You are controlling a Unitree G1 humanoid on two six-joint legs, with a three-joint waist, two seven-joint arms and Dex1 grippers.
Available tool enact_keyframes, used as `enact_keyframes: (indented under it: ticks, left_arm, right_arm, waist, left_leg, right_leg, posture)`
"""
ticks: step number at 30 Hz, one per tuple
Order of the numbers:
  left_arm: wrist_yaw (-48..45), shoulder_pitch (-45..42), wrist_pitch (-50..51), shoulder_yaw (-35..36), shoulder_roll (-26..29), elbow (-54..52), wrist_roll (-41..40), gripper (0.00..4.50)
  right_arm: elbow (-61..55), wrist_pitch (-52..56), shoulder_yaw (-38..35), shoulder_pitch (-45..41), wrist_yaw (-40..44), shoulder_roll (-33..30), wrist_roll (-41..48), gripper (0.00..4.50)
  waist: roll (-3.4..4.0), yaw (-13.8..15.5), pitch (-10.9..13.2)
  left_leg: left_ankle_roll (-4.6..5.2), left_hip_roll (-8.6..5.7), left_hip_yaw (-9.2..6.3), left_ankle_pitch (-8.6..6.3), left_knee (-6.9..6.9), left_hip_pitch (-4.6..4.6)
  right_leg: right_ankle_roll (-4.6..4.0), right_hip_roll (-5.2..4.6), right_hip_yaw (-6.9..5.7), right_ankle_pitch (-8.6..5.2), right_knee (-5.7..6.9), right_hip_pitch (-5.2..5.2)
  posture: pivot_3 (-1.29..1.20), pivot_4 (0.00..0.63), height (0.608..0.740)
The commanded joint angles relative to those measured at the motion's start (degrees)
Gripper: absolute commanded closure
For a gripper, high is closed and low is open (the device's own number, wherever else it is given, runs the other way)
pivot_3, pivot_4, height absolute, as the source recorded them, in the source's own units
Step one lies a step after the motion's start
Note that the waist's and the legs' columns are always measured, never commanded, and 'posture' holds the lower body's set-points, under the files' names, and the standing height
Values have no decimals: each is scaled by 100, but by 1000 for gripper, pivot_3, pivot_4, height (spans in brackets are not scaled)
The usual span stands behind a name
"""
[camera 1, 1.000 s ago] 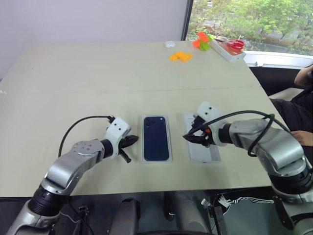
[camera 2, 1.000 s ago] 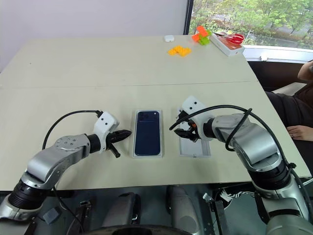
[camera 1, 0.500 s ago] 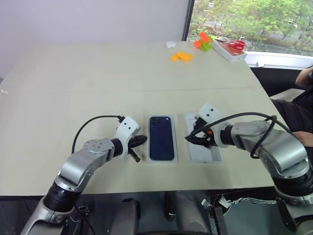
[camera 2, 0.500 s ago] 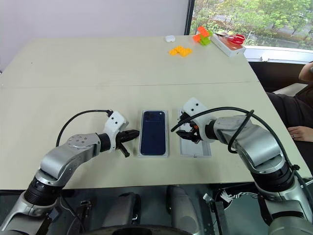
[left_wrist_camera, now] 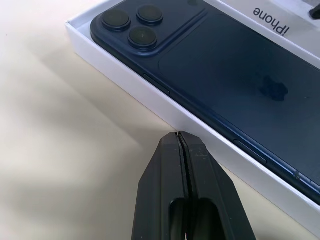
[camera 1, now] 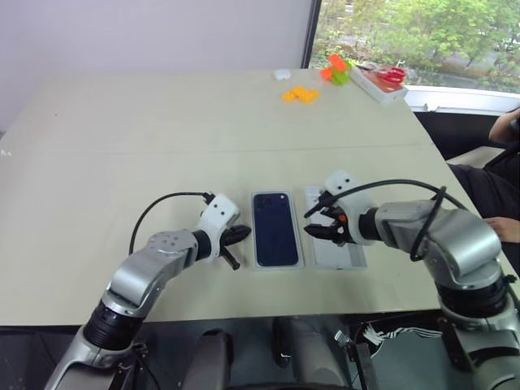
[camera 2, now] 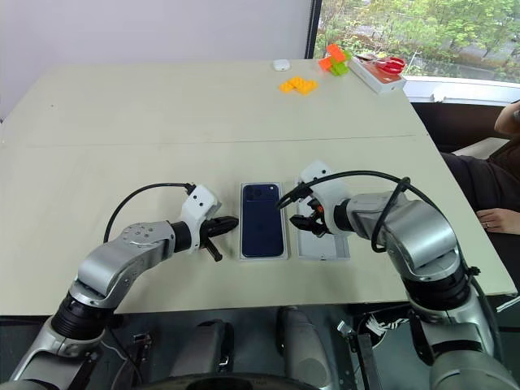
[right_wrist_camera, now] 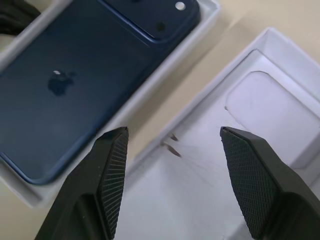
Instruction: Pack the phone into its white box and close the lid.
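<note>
A slim dark navy-blue phone (camera 1: 275,228) lies in a shallow white cardboard box (camera 1: 277,264) on the beige table (camera 1: 162,122). At its three o'clock lies a white rectangular lid (camera 1: 351,255); orange blocks (camera 1: 300,94) at twelve.

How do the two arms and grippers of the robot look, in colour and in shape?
Both arms are rounded silver-grey shells with black joints. Each wrist has a white block and a looping black cable. The left gripper and right gripper have black fingers; the right gripper's pads are cross-hatched.

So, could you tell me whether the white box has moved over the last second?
Yes: the white box slid right, closing its gap to the lid.
</note>
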Motion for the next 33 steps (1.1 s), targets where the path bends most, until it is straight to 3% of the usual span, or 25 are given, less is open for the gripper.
enact_keyframes:
  ticks: [1,7,10,16,23,29,33]
  left_arm:
    - [-91,132,-55,240,43,-228,-68,4453]
    - [-391,394,-317,765,245,-364,-244,4453]
    - [-1019,665,-802,984,665,-499,-322,4453]
    - [-2148,1102,-1423,1096,1315,-807,-594,4453]
    - [-2417,1190,-1554,1112,1498,-833,-639,4453]
    - [-2348,1235,-1617,1130,1444,-793,-599,4500]
    - [-2326,1272,-1666,1258,1473,-741,-599,4500]
  right_arm:
    - [82,74,-305,-56,-351,195,127,1429]
    - [347,74,-491,-2,-1102,458,479,1429]
    - [523,74,-571,22,-1541,596,811,1429]
    - [698,74,-565,2,-2276,558,1645,1429]
    - [927,74,-551,57,-3215,447,2661,1429]
    - [1217,74,-848,-29,-4061,517,3603,4370]
    - [1582,74,-1445,-311,-4844,691,4475,4446]
  waist:
    - [-1,-2,0]
    - [1,-26,-1]
    - [1,-43,-1]
    - [4,-32,-3]
    - [4,-35,-3]
    - [3,-41,-3]
    - [4,-49,-3]
  left_leg:
    - [0,0,0,0,0,0]
    - [0,3,1,0,0,0]
    - [0,3,1,0,-1,2]
    - [0,5,5,0,-1,5]
    - [0,6,4,0,-1,1]
    - [1,7,5,0,-1,-3]
    - [1,9,9,0,-1,-6]
  right_leg:
    - [0,0,0,0,0,0]
    - [0,3,2,1,4,-1]
    - [0,4,1,0,6,-1]
    - [-1,4,4,-2,4,-2]
    - [8,3,4,-8,-2,-2]
    - [9,5,5,-7,-2,0]
    - [8,7,10,-6,1,0]
  posture:
    - [0,150,727]
    - [0,150,727]
    - [0,150,727]
    - [0,150,727]
    - [0,150,727]
    - [0,150,727]
    - [0,150,727]
